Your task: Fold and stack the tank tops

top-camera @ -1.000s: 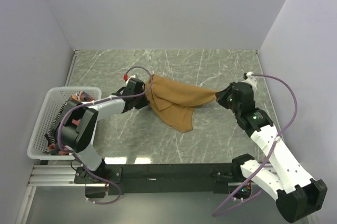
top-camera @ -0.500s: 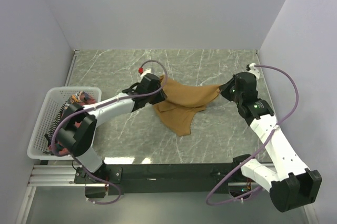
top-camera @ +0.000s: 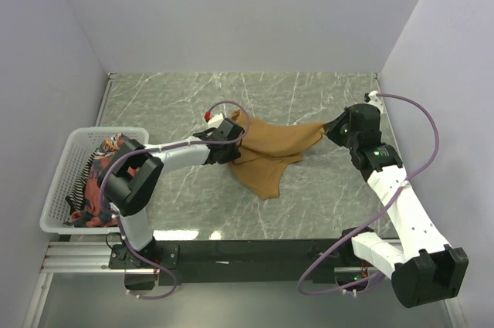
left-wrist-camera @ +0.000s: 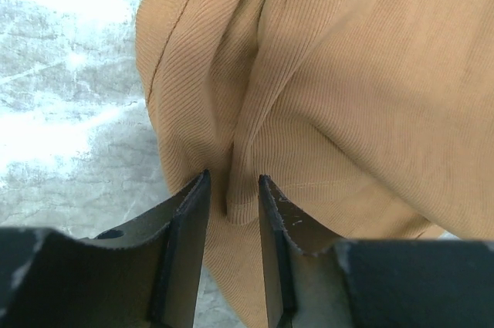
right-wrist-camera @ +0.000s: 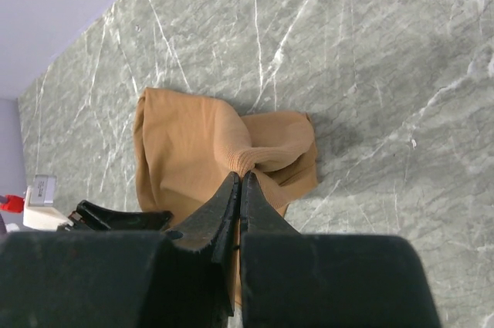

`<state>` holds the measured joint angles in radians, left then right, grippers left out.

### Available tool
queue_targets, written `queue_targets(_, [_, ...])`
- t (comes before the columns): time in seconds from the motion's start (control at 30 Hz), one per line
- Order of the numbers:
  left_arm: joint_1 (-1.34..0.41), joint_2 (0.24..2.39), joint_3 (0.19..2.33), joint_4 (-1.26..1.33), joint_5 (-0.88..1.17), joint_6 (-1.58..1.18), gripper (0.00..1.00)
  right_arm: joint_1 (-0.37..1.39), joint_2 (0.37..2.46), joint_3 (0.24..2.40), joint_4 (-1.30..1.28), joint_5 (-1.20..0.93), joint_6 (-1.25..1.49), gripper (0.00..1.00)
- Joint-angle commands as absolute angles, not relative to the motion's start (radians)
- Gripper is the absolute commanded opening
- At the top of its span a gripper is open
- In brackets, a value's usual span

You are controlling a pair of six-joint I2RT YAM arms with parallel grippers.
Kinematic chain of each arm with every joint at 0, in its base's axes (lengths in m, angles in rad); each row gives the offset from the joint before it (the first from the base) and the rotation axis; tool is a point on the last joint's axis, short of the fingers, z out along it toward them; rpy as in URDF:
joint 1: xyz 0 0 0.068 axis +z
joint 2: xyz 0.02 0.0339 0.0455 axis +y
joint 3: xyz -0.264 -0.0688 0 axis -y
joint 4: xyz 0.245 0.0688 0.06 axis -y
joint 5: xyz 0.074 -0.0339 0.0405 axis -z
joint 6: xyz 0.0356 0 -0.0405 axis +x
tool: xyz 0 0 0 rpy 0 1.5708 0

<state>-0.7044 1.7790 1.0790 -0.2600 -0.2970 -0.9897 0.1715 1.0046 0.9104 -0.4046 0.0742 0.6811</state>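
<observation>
The tan-brown tank top (top-camera: 270, 154) lies bunched on the marble table, its right end held up off the table. My right gripper (top-camera: 329, 133) is shut on its right end, and the wrist view shows a ribbed edge of cloth (right-wrist-camera: 255, 160) pinched at the tips of that gripper (right-wrist-camera: 240, 177). My left gripper (top-camera: 241, 141) sits at the top's left side. Its jaws stand apart in the wrist view (left-wrist-camera: 231, 189), with a loose fold of the tan cloth (left-wrist-camera: 347, 73) between them. The rust-red top (top-camera: 116, 144) and the striped top (top-camera: 83, 177) lie crumpled in the basket.
A white mesh basket (top-camera: 58, 189) stands at the table's left edge, beside the left arm's base. Grey walls close in the table at the back and both sides. Bare marble (top-camera: 193, 197) lies in front of the tan top.
The left gripper has opened and let go of the tan top's left end after carrying it to the right. The cloth's right end is still held up off the table. The right gripper has pulled its end slightly further right.
</observation>
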Motion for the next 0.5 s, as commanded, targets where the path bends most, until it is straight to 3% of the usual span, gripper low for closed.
queue_targets(0.0, [-0.71,1.793,1.101,-0.249,-0.316,-1.003,0.37,0.156,1.0,0.922,-0.351,0.057,0.663,0.0])
queue_targets(0.23, [-0.71,1.796,1.075,-0.184,-0.287,-0.996,0.33,0.146,0.996,0.911,-0.348,0.048,0.66,0.0])
queue_targets(0.47, [-0.71,1.793,1.091,-0.167,-0.273,-0.973,0.17,0.135,0.996,0.908,-0.347,0.043,0.655,0.0])
